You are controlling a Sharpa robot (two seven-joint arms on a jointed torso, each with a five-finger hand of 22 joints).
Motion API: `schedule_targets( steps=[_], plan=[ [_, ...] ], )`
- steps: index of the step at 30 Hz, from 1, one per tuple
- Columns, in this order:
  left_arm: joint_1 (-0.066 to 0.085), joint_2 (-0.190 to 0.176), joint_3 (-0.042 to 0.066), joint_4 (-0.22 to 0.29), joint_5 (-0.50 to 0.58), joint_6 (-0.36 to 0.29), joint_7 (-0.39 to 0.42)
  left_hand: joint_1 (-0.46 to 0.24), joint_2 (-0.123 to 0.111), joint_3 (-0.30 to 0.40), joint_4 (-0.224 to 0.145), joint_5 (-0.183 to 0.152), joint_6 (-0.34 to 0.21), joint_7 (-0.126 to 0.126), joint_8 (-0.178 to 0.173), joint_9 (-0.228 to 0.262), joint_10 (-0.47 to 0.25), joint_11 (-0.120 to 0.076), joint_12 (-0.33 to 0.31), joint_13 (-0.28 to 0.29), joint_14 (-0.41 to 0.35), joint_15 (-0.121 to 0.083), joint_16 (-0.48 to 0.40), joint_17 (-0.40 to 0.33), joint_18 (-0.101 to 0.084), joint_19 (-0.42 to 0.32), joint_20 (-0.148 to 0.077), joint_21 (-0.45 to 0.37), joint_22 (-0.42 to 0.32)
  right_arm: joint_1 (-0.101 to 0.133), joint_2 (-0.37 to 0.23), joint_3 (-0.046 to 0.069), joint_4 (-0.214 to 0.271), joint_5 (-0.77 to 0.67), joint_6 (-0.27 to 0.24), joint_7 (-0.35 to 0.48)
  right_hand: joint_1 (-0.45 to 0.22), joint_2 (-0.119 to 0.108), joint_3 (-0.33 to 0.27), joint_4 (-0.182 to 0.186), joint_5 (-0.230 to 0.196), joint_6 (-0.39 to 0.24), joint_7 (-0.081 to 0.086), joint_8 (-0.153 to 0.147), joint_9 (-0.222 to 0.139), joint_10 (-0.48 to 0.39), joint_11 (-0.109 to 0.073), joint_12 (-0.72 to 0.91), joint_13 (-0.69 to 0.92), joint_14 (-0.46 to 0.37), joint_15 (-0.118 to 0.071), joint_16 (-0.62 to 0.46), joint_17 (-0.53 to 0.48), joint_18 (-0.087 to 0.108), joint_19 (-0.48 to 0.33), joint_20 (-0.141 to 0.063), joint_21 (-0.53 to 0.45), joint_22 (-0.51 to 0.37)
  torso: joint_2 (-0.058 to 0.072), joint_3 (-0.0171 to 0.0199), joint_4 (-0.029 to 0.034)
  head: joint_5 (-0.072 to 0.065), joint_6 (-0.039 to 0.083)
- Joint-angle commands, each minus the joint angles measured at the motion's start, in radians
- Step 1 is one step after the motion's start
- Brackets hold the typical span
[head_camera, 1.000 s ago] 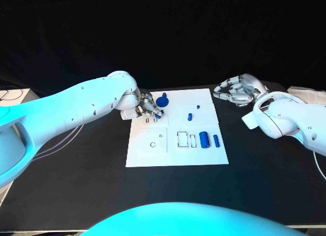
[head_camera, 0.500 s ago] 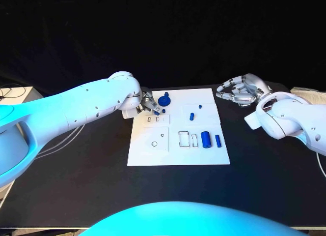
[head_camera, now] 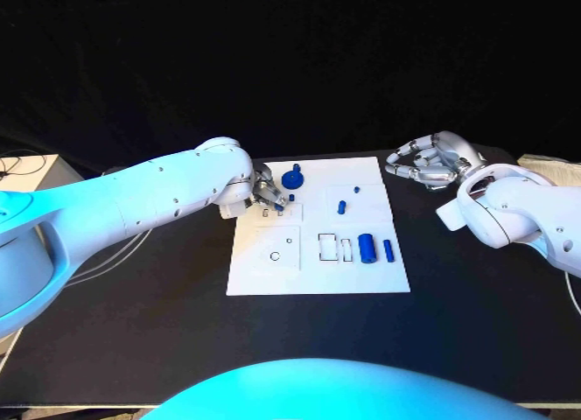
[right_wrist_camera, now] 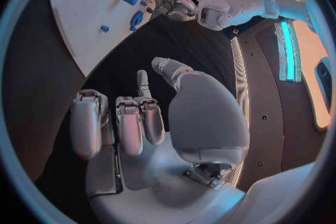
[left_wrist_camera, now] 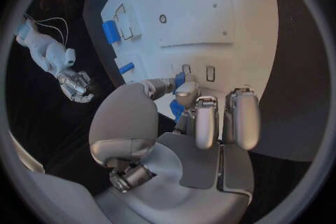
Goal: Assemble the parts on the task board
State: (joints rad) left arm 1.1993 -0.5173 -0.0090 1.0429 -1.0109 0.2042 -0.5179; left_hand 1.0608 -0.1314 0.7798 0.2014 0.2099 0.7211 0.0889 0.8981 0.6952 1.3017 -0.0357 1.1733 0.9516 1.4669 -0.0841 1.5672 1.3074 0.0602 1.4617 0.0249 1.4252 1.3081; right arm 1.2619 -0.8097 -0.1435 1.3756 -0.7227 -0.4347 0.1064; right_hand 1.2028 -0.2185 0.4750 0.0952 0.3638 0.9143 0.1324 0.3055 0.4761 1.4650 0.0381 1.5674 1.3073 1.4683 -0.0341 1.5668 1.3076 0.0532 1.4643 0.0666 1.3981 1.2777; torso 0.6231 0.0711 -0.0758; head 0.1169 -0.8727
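Note:
The white task board (head_camera: 318,271) lies mid-table. My left hand (head_camera: 267,193) hovers over its far left corner and pinches a small blue part (left_wrist_camera: 180,79) between thumb and a fingertip, right above two small rectangular slots (left_wrist_camera: 210,73). A blue knob-shaped part (head_camera: 290,179) stands just beside that hand. Two small blue pieces (head_camera: 341,207) lie near the board's middle. A blue cylinder (head_camera: 365,247) and a blue bar (head_camera: 388,250) lie at its right side. My right hand (head_camera: 427,161) hangs off the board's far right corner, fingers curled in on nothing (right_wrist_camera: 119,123).
The board has a round hole (head_camera: 274,256) and a rectangular recess (head_camera: 326,248) near its middle. Cables (head_camera: 7,166) and a pale object sit at the table's left edge, and a white cloth (head_camera: 549,164) lies at the far right.
My left hand has shifted slightly over the slots with the small blue part, and its arm has swung lower. The right hand stays put.

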Motion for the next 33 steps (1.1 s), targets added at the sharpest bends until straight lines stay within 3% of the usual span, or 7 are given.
schedule_targets(
  steps=[1, 33],
  plan=[
    [-0.001, 0.0, -0.001, 0.005, -0.003, 0.001, 0.005, -0.007, 0.003, 0.153, -0.154, 0.006, 0.062, -0.054, 0.001, 0.289, 0.003, -0.001, -0.004, -0.001, 0.102, -0.009, -0.001, 0.26, -0.006, -0.002, -0.007, 0.004, 0.021, 0.0, -0.001, 0.001, 0.001, -0.007, 0.006, 0.002, -0.004, -0.002, -0.001, 0.007, 0.006, -0.008, -0.001, -0.006, 0.001, 0.104, 0.009, 0.002, 0.261, 0.102, 0.007, 0.004, 0.263, 0.004, 0.014, 0.006, -0.006, -0.001, 0.0, -0.0007, 0.0014, 0.0, 0.0],
    [-0.009, 0.001, -0.007, 0.017, -0.073, -0.002, 0.002, -0.011, 0.004, 0.151, -0.154, 0.024, 0.066, -0.055, 0.0, 0.295, 0.006, -0.002, -0.004, -0.002, 0.102, -0.009, -0.004, 0.257, -0.006, -0.001, -0.008, 0.005, 0.023, 0.0, -0.001, 0.001, 0.004, -0.007, 0.013, 0.002, -0.004, -0.002, -0.001, 0.008, 0.006, -0.008, 0.0, -0.009, 0.002, 0.105, 0.009, 0.003, 0.263, 0.102, 0.008, 0.004, 0.263, 0.003, 0.014, 0.007, -0.005, 0.002, 0.0, -0.0003, 0.001, 0.002, 0.0]
  ],
)
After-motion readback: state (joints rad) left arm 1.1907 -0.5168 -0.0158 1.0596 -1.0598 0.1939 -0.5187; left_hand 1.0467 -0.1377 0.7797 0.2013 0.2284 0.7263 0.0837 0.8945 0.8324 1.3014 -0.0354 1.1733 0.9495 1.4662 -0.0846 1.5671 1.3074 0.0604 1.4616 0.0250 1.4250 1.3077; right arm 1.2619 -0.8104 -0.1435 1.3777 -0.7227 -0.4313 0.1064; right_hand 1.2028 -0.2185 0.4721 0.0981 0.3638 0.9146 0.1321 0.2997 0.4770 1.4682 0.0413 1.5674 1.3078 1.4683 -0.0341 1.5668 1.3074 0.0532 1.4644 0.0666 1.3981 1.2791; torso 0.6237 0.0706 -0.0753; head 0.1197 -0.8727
